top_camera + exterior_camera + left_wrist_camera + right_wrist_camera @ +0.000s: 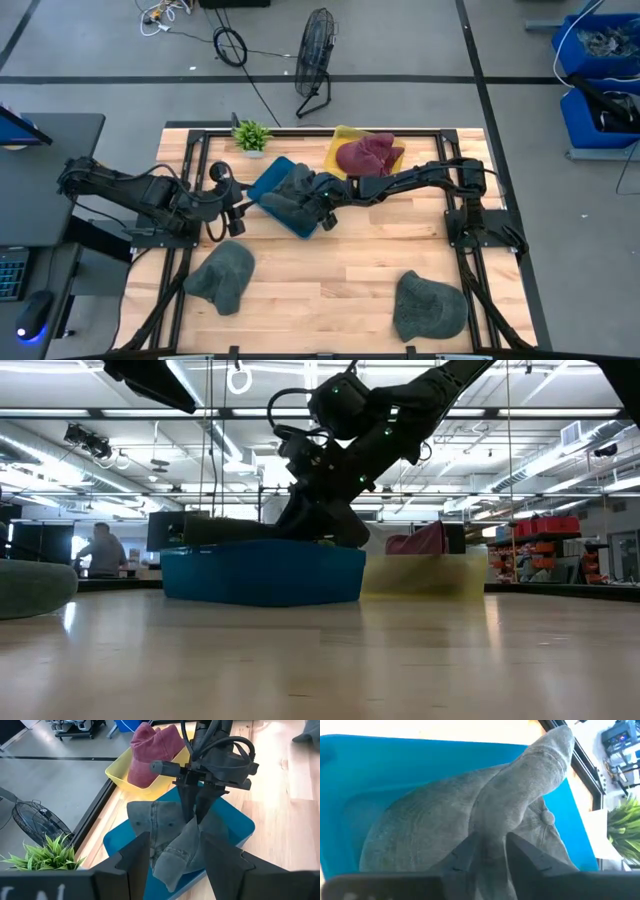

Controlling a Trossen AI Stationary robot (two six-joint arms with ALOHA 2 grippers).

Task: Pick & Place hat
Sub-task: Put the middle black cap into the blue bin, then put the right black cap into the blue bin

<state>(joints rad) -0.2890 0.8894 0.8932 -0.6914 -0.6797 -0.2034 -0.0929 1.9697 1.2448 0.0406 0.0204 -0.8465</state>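
A grey denim hat lies crumpled inside a blue bin at the table's far middle. My right gripper reaches over from the table's right and is letting go of this hat. Behind it, a maroon hat sits in a yellow bin. My left gripper hovers open just to the left of the blue bin, pointing at it and touching nothing. Two more grey hats rest flat on the table near its near edge. My right gripper has a raised fold of the grey hat between its two fingers, coming from above and pointing down into the bin. The fold stands up as a ridge under the fingers. The remainder of the hat lies on the bin's floor.
A small green plant stands at the table's far edge, left of the bins. A black frame rail runs around the tabletop. Bare wood lies between the two loose hats. A fan stands on the floor beyond.
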